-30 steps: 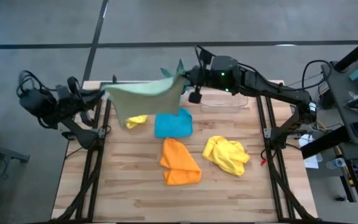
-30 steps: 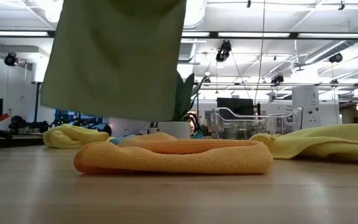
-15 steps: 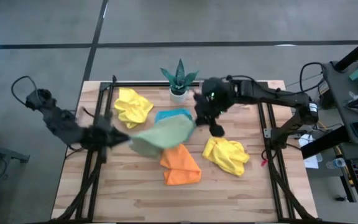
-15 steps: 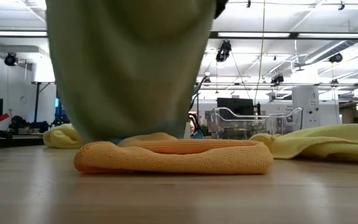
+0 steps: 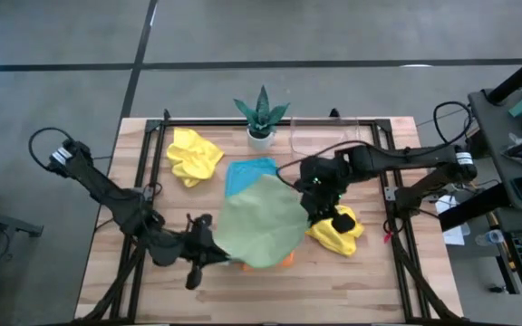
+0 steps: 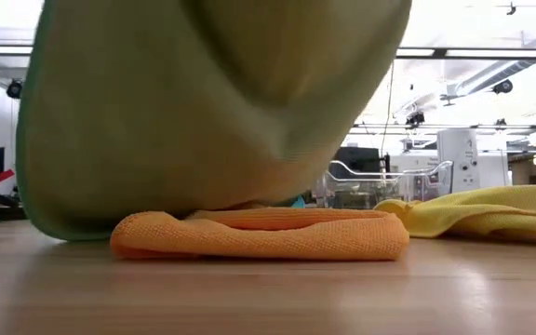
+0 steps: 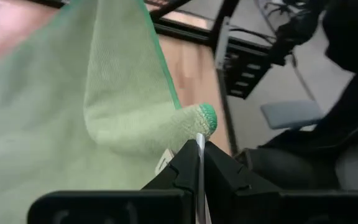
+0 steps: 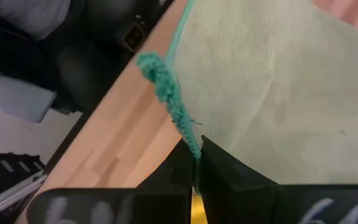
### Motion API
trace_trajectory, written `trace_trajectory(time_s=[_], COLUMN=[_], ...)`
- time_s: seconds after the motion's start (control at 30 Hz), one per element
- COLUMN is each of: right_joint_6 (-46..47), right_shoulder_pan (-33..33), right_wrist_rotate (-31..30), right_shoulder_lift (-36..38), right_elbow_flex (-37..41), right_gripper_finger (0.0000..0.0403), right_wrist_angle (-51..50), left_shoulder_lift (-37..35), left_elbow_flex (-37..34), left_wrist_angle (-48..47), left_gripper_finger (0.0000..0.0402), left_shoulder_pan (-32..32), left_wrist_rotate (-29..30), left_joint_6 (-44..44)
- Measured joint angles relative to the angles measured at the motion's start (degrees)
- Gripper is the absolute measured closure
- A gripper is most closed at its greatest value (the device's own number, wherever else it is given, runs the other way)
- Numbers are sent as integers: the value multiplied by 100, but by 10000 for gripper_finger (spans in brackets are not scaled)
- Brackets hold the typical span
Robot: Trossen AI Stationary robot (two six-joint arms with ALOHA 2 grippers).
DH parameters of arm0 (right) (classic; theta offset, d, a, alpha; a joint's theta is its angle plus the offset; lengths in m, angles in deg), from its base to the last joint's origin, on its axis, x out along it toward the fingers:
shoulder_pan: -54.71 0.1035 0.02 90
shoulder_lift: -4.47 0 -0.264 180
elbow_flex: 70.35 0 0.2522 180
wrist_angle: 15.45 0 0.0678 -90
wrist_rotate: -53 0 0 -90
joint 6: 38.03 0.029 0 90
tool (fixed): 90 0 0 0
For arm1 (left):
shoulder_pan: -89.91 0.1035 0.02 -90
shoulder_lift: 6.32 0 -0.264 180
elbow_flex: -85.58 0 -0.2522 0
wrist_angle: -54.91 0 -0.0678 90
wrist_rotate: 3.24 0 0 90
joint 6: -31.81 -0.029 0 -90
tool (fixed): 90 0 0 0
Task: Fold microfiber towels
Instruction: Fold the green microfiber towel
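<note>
The sage green towel (image 5: 256, 222) hangs spread between my two grippers above the middle of the table. It fills the upper left of the low view (image 6: 203, 112). My left gripper (image 5: 208, 240) is shut on its near-left corner, my right gripper (image 5: 314, 195) on its far-right corner. Under it lies the folded orange towel (image 6: 259, 233), of which only a strip (image 5: 285, 261) shows from above. The green towel's sagging lower part reaches down to the orange one. The blue towel (image 5: 247, 169) and two yellow towels (image 5: 193, 154) (image 5: 338, 228) lie bunched on the table. My left gripper pinches a corner of the green towel (image 7: 199, 119) between its two fingers; the teal-hemmed tip bulges out just past the fingertips (image 7: 185, 158). The fingers come from the table's left, slanting a little down. The cloth runs slack away from the hold. My right gripper pinches the green towel at its teal hem (image 8: 185, 127), by a corner, between the two fingers. A stretch of fuzzy hem (image 8: 157, 78) stands free beyond the fingertips (image 8: 213, 155). The fingers slant down from the table's right. The cloth sags between the two holds.
A spiky potted plant (image 5: 261, 113) and a clear plastic tray (image 5: 324, 136) stand at the far edge. The table's black frame rails (image 5: 148, 181) (image 5: 383, 181) run along both sides. Bare wood (image 5: 333, 290) lies along the near edge.
Both grippers have come down and toward the near edge, tipping downward, still shut on the green towel. The towel, first stretched high over the far edge, has swung over the blue towel and now hangs low over the orange one, its middle sagging onto it.
</note>
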Motion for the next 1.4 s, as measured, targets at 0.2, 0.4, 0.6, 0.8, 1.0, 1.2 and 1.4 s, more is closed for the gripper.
trace_trajectory(time_s=[0.2,0.4,0.6,0.8,1.0,1.2,1.4], right_joint_6=[342,577,762,842,925,978,1006], right_shoulder_pan=[367,603,651,651,651,651,638], right_wrist_rotate=[-2,-13,-22,-63,-65,-65,-455], right_shoulder_lift=[437,950,1242,1399,1419,1421,1413], right_elbow_flex=[597,1169,1603,1973,2204,2414,2284], right_gripper_finger=[394,394,394,394,394,394,394], right_wrist_angle=[935,1727,2286,2601,2944,3616,4734], left_shoulder_lift=[478,519,503,502,501,475,25], left_elbow_flex=[88,137,136,134,134,130,174], left_wrist_angle=[387,417,474,498,494,488,472], left_gripper_finger=[401,401,401,401,401,401,401], left_shoulder_pan=[-29,-61,-62,-62,-62,-62,-68], left_wrist_rotate=[-381,-658,-630,-618,-559,-508,-100], left_joint_6=[38,478,433,430,421,286,-604])
